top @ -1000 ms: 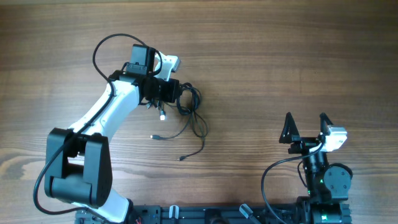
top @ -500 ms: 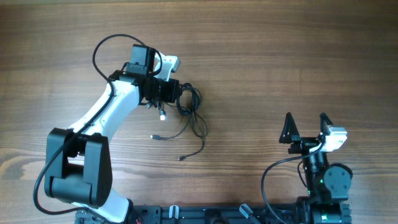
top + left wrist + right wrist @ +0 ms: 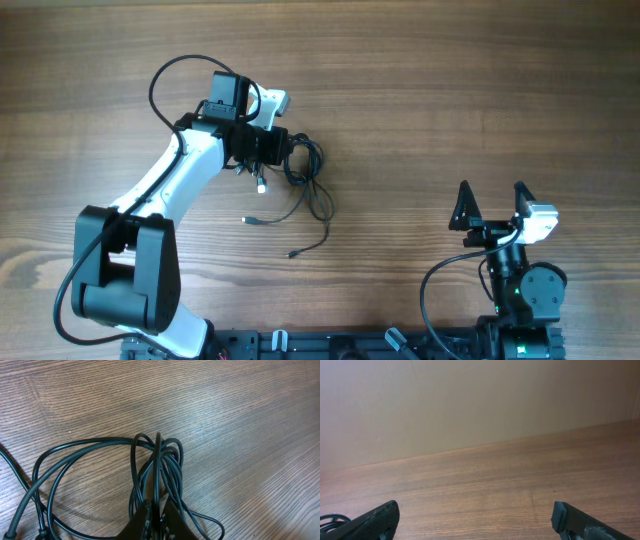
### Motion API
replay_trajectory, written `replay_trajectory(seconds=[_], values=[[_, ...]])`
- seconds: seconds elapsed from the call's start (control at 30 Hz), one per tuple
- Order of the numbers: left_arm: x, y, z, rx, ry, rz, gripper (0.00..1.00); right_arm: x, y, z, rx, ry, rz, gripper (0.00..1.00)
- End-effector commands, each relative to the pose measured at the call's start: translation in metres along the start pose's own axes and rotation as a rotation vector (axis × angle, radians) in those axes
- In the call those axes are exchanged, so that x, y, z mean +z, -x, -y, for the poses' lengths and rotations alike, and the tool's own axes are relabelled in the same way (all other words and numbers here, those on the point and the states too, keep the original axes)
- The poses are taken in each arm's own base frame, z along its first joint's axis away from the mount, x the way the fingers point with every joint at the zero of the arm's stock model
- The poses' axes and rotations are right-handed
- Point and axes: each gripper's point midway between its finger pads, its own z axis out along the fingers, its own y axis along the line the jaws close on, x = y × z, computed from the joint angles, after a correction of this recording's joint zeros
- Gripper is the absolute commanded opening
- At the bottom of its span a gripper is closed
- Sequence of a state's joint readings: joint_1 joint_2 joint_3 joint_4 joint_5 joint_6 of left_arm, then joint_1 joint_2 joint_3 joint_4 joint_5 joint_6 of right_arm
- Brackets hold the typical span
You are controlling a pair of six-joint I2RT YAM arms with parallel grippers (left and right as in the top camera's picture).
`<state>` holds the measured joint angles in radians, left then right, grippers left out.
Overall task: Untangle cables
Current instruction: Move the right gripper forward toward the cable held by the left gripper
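The cables (image 3: 308, 175) lie as a tangled bundle of thin black loops on the wooden table left of centre, with two loose plug ends trailing toward the front. My left gripper (image 3: 288, 152) is at the bundle's upper left, shut on one strand of the cables (image 3: 158, 467) that runs up between its fingers (image 3: 142, 517); other loops spread out to both sides of that strand. My right gripper (image 3: 492, 203) stands far off at the front right, jaws wide open and empty, its fingertips (image 3: 380, 517) at the bottom corners of the right wrist view.
A thicker black cable (image 3: 170, 75) loops off the left arm. The right arm's base (image 3: 525, 290) sits at the front edge. Bare wood table (image 3: 450, 100) stretches between the two arms, with a plain wall (image 3: 480, 400) beyond it.
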<state>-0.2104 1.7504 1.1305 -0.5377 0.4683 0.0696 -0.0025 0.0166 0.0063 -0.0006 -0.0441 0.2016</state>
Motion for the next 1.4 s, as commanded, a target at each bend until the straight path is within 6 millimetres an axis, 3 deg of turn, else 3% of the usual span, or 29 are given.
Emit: replay_trajectory(seconds=[0.0, 0.53, 0.87, 1.03, 1.1, 1.13, 1.17, 1.3, 1.37], values=[[0.005, -0.005, -0.003, -0.01, 0.005, -0.017, 0.11, 0.0, 0.0, -0.002, 0.008, 0.007, 0.003, 1.0], [0.004, 0.006, -0.011, -0.081, 0.054, 0.027, 0.06, 0.0, 0.0, -0.002, 0.008, 0.008, 0.003, 1.0], [0.008, 0.004, -0.019, -0.103, 0.087, 0.022, 0.35, 0.0, 0.0, -0.002, 0.008, 0.007, 0.003, 1.0], [0.029, -0.008, -0.029, -0.128, 0.089, -0.031, 0.37, 0.0, 0.0, -0.002, 0.009, 0.007, 0.003, 1.0], [0.035, -0.011, -0.031, -0.157, 0.085, -0.04, 0.33, 0.0, 0.0, -0.002, 0.009, 0.007, 0.003, 1.0], [0.035, -0.011, -0.031, -0.158, 0.082, -0.042, 0.11, 0.0, 0.001, -0.003, 0.019, 0.013, 0.003, 1.0], [0.035, -0.011, -0.031, -0.158, 0.081, -0.042, 0.04, 0.0, 0.0, -0.006, 0.047, 0.032, -0.003, 1.0], [0.024, -0.002, -0.022, -0.135, 0.055, -0.009, 0.04, 0.0, -0.001, -0.01, 0.265, 0.053, -0.011, 1.0], [0.011, 0.007, -0.013, -0.083, 0.033, 0.03, 0.04, -0.001, 0.002, -0.021, 0.382, 0.12, -0.023, 1.0]])
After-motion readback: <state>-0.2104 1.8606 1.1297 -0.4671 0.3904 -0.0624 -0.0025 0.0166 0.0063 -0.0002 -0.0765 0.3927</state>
